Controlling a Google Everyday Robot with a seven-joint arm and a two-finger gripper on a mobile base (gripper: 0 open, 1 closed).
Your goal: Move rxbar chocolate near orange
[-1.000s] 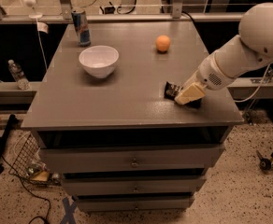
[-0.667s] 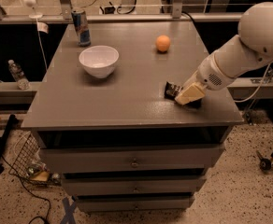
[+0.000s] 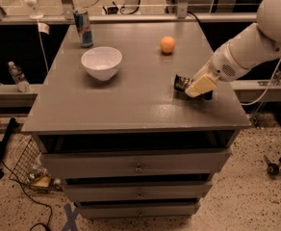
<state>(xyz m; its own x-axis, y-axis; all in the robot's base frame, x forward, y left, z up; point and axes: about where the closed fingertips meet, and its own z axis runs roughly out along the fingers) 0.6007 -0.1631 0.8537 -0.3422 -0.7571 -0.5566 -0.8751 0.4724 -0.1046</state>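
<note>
Grey table [image 3: 111, 105], end effector [image 3: 194, 88] at right edge over rxbar chocolate [image 3: 180, 83], grip closed, orange [image 3: 167, 44] well apart

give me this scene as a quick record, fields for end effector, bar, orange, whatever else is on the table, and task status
end effector: low at the table's right side, right at the bar
rxbar chocolate: held just above the tabletop, its right end in the end effector
orange: on the table, farther back, apart from the bar
white bowl: left of centre, upright, looks empty
can: upright at the back left, behind the bowl
table: grey top, drawers below
task status: bar not yet near the orange
</note>
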